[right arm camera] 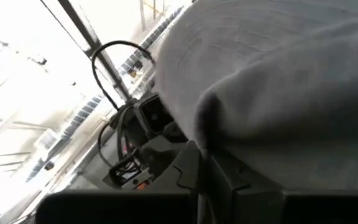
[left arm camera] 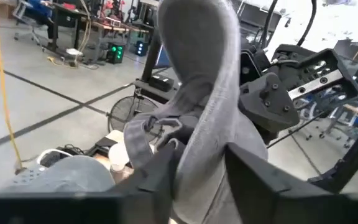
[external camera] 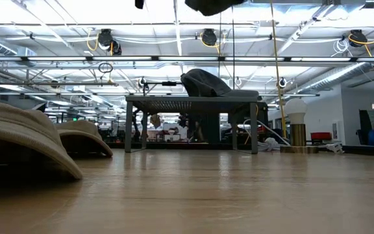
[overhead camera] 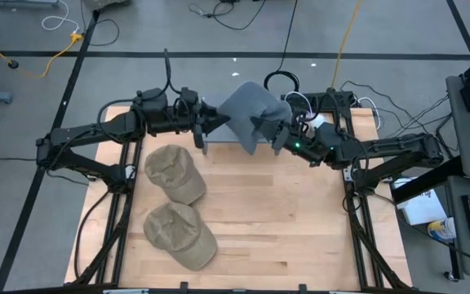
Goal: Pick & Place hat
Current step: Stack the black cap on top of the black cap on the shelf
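A grey hat [overhead camera: 250, 110] hangs in the air over the table's far middle, between my two arms. My left gripper [overhead camera: 215, 122] comes in from the left and is closing on it; in the left wrist view the hat's grey cloth [left arm camera: 204, 93] rises between the fingers. On the other side my right gripper [overhead camera: 272, 132] is shut on the hat, which fills the right wrist view [right arm camera: 272, 87]. Two tan hats lie crown up on the table's left half, one [overhead camera: 175, 173] farther off and one [overhead camera: 179, 235] nearer the front. My left gripper is closing on a thick fold of the hat's cloth [left arm camera: 199, 163] between its two fingers [left arm camera: 158, 177]. They come in level from the table's left. The hat stands up past them, clear of the table. My right gripper holds the hat's right side [right arm camera: 229, 134] from the table's right, slanting upward. The hat bulges over the fingers [right arm camera: 185, 171] and hides the place of contact.
A low grey stand [external camera: 193, 103] on legs stands at the table's far edge, below the held hat; a dark grey rounded shape [external camera: 206, 83] sits on it. Bare wood [overhead camera: 292, 220] lies to the right of the tan hats. Cables and a rail frame edge the table.
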